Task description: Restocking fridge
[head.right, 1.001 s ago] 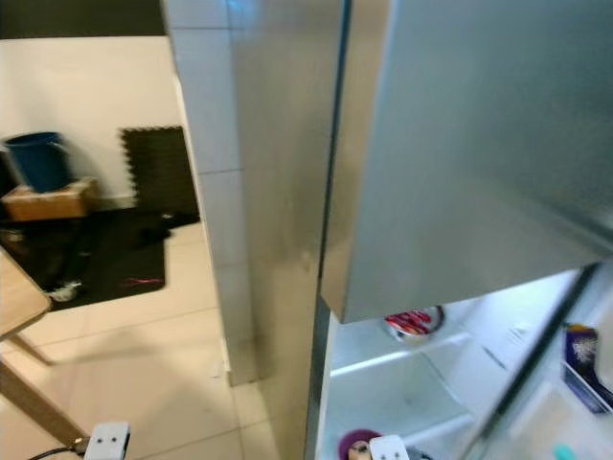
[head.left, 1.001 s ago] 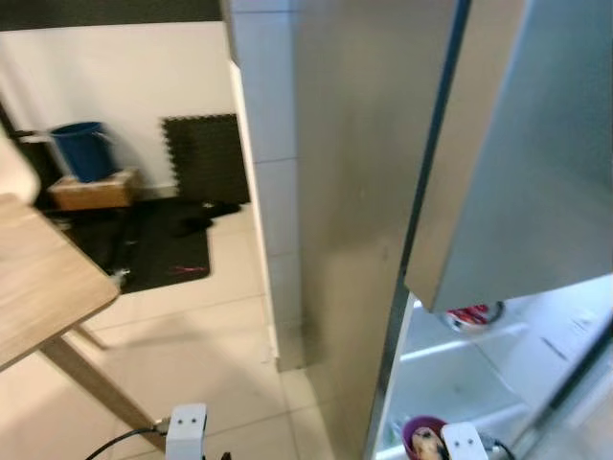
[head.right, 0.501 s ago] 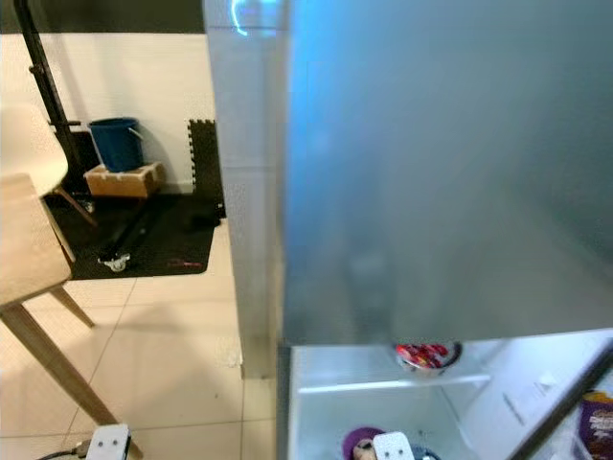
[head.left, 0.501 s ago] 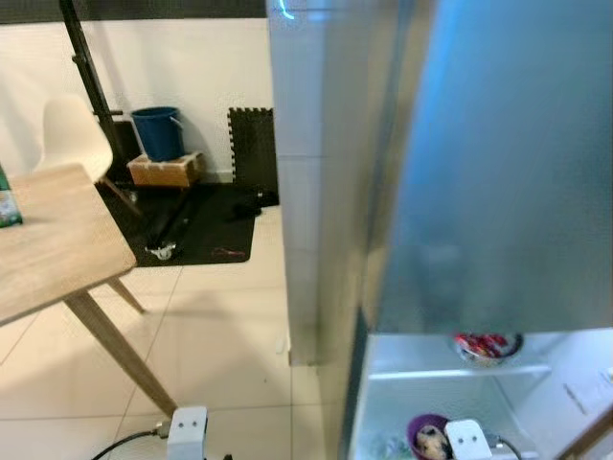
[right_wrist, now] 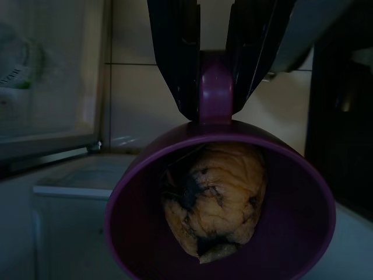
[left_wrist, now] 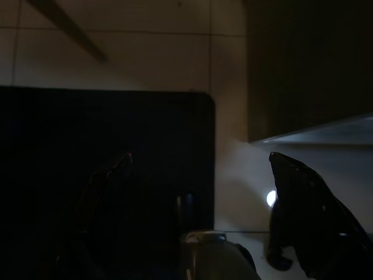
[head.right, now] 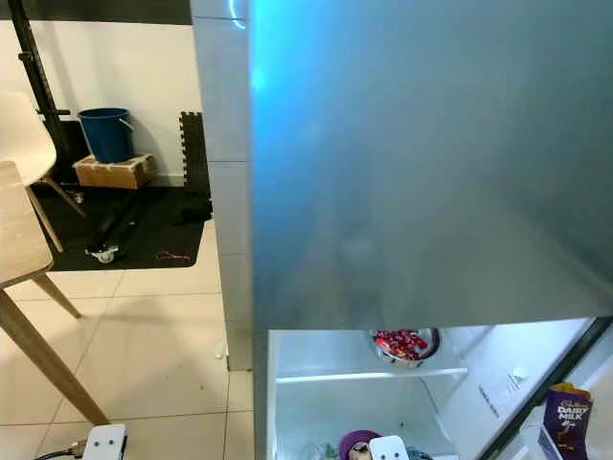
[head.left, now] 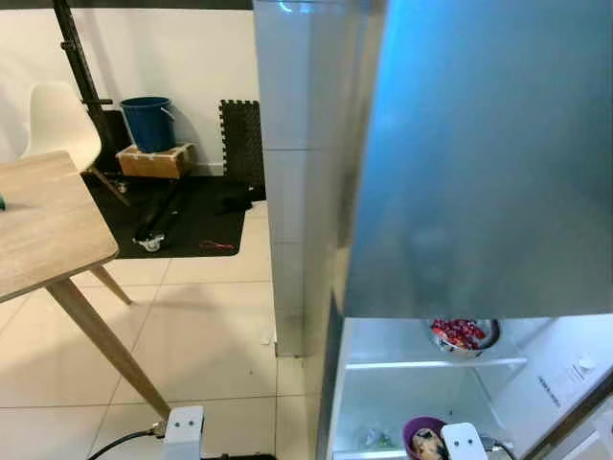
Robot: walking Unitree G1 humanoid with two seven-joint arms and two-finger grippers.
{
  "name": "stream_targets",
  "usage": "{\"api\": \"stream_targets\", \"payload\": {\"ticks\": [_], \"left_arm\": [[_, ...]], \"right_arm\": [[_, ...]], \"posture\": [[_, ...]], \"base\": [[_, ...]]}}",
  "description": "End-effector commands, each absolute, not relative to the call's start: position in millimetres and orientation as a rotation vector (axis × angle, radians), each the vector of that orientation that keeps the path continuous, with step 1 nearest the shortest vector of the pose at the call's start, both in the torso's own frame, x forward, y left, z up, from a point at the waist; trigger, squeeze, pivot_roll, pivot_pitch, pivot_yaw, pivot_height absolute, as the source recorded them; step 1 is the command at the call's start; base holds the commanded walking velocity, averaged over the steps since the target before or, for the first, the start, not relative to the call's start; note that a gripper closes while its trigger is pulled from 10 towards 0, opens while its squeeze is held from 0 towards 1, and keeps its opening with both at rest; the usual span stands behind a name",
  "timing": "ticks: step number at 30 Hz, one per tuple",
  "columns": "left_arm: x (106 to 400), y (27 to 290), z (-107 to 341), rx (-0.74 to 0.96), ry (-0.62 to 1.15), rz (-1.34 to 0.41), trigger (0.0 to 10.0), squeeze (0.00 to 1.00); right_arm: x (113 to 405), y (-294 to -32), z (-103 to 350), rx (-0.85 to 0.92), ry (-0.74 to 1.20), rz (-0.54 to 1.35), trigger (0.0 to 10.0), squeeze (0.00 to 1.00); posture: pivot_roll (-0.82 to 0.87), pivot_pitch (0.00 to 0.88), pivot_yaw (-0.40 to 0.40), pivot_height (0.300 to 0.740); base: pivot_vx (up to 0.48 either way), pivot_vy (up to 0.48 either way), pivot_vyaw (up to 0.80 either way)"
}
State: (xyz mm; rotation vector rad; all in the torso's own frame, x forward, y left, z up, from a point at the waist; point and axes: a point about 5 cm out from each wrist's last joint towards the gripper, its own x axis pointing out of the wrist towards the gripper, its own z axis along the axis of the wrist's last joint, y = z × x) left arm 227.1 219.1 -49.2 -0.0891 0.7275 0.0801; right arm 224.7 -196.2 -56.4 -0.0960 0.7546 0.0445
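The fridge has its steel upper door (head.left: 479, 153) in front of me, and below it the lit lower compartment (head.right: 364, 393) stands open. On its glass shelf sits a metal bowl (head.right: 403, 345) of red items. My right gripper (right_wrist: 217, 99) is shut on the handle of a purple cup (right_wrist: 221, 216), low before the open compartment. The cup (head.left: 424, 436) holds a wrinkled yellow-brown fruit (right_wrist: 213, 198). My left gripper (left_wrist: 198, 166) hangs low over the tiled floor in shadow, fingers spread apart with nothing between them.
A purple chocolate bag (head.right: 566, 426) stands in the fridge door shelf at the right. To the left are a wooden table (head.left: 48, 230) and a white chair (head.left: 57, 120). A blue bucket (head.left: 148, 120), a cardboard box (head.left: 153, 160) and a black mat (head.left: 182, 216) lie by the far wall.
The camera has swung and levelled, so the fridge now faces me squarely and more of its lit inside shows. The purple cup stays in the right gripper.
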Motion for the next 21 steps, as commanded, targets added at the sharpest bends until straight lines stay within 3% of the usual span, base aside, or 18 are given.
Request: {"api": "stream_targets", "payload": {"ticks": [1,19,21], "left_arm": [[224.0,221.2,-50.9,-0.087,0.74,0.089,10.0,0.0],[225.6,221.4,-49.5,-0.083,0.731,0.082,10.0,0.0],[225.5,221.1,-49.6,-0.081,0.732,0.08,10.0,0.0]], "right_arm": [[228.5,-197.8,-53.3,-0.093,0.734,0.031,10.0,0.0],[229.2,-196.2,-52.7,-0.089,0.725,0.033,10.0,0.0],[229.4,-196.2,-52.5,-0.088,0.723,0.033,10.0,0.0]], "posture": [[-0.05,0.077,-0.012,0.734],[-0.05,0.087,-0.012,0.734],[-0.05,0.088,-0.011,0.734]], "base": [[0.0,0.0,0.0],[0.0,0.0,0.0],[0.0,-0.48,0.0]]}}
